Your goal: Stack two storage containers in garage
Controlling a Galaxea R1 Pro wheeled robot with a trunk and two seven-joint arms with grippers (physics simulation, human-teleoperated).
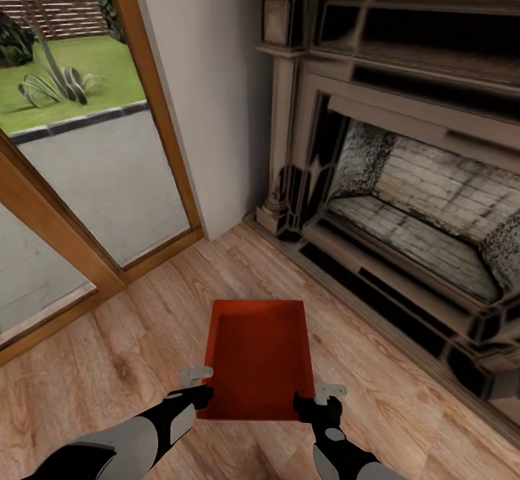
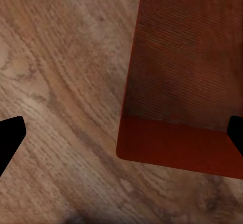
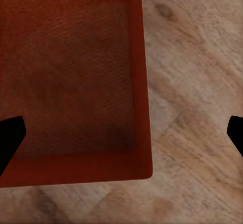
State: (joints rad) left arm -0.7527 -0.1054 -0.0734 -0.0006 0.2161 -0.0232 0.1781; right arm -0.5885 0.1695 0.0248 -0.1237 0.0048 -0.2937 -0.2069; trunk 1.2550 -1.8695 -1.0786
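Observation:
One orange-red storage container lies lengthwise in front of me over the living room's light wood-plank floor; I cannot tell whether it touches the planks. My left gripper is at its near left corner, open, one finger over the floor and the other over the bin. At the near right corner my right gripper is open too, straddling the bin's side wall. In both wrist views the black fingertips sit far apart at the picture edges. Neither gripper grips anything.
A brick fireplace with a raised hearth fills the right side, close to the bin. Wood-framed glass doors stand at the left, with a pale wall between them and the fireplace. Open plank floor lies left of the bin.

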